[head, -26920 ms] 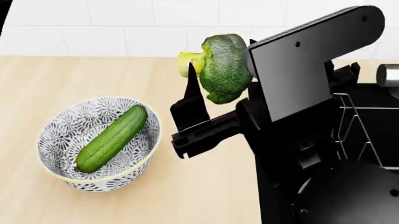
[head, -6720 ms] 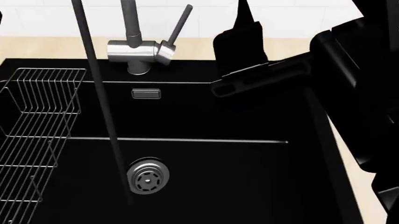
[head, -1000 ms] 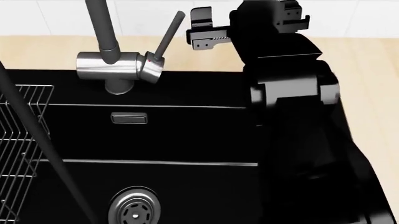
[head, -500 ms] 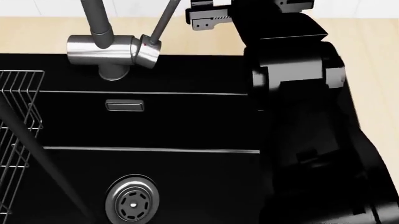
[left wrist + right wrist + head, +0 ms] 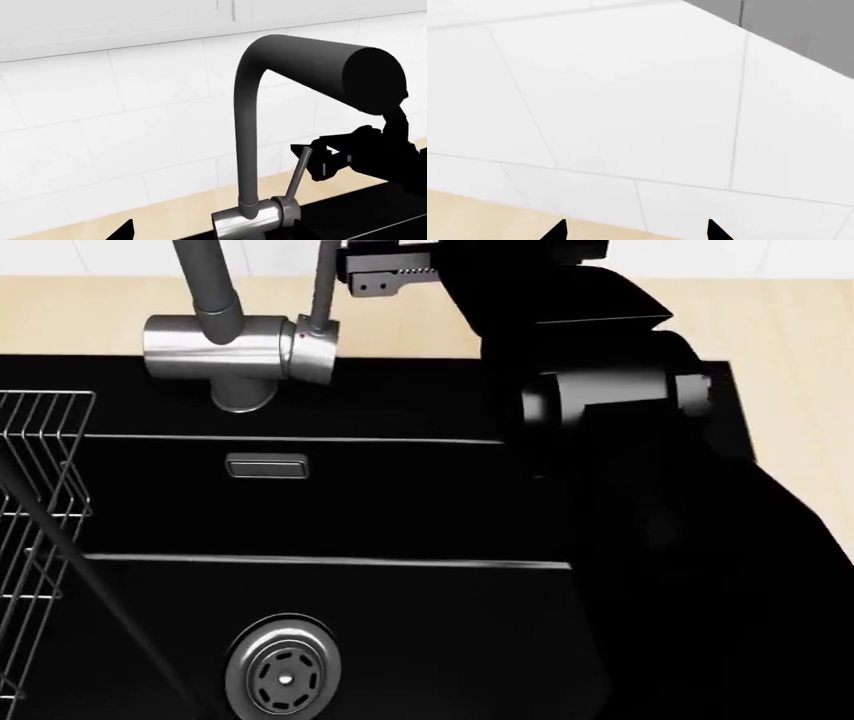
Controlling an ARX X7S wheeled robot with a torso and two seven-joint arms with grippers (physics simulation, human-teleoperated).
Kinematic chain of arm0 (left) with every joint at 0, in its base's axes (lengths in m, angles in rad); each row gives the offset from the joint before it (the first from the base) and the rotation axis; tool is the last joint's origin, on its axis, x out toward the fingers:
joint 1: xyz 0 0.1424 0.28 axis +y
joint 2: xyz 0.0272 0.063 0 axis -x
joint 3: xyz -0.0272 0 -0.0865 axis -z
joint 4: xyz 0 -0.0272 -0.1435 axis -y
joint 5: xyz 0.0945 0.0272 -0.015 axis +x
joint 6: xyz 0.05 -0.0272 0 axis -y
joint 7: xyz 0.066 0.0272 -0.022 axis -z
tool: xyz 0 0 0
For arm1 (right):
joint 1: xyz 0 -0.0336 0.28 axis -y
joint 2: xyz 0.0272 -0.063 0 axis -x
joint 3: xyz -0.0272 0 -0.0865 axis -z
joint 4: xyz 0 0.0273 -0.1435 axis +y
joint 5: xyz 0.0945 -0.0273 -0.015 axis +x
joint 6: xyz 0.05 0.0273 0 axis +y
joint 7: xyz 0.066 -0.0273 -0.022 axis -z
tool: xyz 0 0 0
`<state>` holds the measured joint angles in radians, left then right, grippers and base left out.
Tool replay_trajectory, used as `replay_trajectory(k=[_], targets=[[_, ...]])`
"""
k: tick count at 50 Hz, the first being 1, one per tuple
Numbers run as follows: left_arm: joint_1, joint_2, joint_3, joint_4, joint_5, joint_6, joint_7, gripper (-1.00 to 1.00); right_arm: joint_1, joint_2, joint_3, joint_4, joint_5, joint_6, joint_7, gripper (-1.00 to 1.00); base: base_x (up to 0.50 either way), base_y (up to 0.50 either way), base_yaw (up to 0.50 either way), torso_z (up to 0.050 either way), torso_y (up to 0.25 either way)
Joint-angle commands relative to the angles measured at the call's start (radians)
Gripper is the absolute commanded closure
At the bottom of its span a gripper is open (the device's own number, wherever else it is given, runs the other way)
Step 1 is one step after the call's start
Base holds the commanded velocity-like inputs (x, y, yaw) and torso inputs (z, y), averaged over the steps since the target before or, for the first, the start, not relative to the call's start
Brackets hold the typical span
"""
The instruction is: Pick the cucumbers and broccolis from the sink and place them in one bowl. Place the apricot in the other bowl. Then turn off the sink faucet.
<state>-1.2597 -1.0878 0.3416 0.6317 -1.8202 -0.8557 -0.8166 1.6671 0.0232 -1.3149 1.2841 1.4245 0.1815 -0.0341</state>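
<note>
- One hand is at work here, the right hand (image 5: 380,270), reaching from the black arm across the far rim of the sink (image 5: 400,510).
- Its fingers stand apart, and its toothed finger (image 5: 387,280) lies just beside the thin lever (image 5: 320,285) of the sink faucet (image 5: 234,345); whether they touch cannot be told from the head view.
- In the left wrist view the right hand (image 5: 330,157) sits right against the upper part of the slanted lever (image 5: 297,175), with nothing seen clamped between its fingers.
- The right wrist view shows only two dark fingertips (image 5: 557,232), well apart, against white wall tiles (image 5: 627,100) and a strip of pale wooden tabletop (image 5: 480,217).
- The left hand itself is out of sight; only two dark fingertips show, well apart, at the edge of its own camera's picture, so it is open.
- The faucet's steel body is beside the right hand, with the dark neck (image 5: 250,125) rising from it and curving over.
- Below the hand lies the black basin with its round steel drain (image 5: 283,672) and overflow slot (image 5: 267,466).
- A wire rack (image 5: 40,520) is cut off at the basin's far side from the hand.
- The right arm hides much of the basin on its own side.
</note>
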Motion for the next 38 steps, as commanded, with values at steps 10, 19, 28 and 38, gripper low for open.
replay_trajectory(k=[10, 19, 28, 38], targets=[[0.016, 0.003, -0.028, -0.009, 0.017, 0.016, 0.041, -1.0, 0.029, -0.023, -0.282, -0.086, 0.297, -0.073, -0.051, -1.0, 0.0, 0.0, 0.0, 0.0, 0.0], [0.029, -0.014, -0.04, 0.001, 0.01, 0.024, 0.041, -1.0, 0.042, -0.023, -0.277, -0.119, 0.287, -0.078, -0.065, -1.0, 0.0, 0.0, 0.0, 0.0, 0.0], [0.051, -0.015, -0.048, 0.003, 0.022, 0.038, 0.051, -1.0, 0.053, -0.023, -0.279, -0.078, 0.271, -0.076, -0.054, -1.0, 0.0, 0.0, 0.0, 0.0, 0.0], [0.055, -0.018, -0.055, 0.014, 0.008, 0.046, 0.042, -1.0, 0.069, -0.023, -0.307, 0.024, 0.23, -0.067, -0.035, -1.0, 0.0, 0.0, 0.0, 0.0, 0.0]])
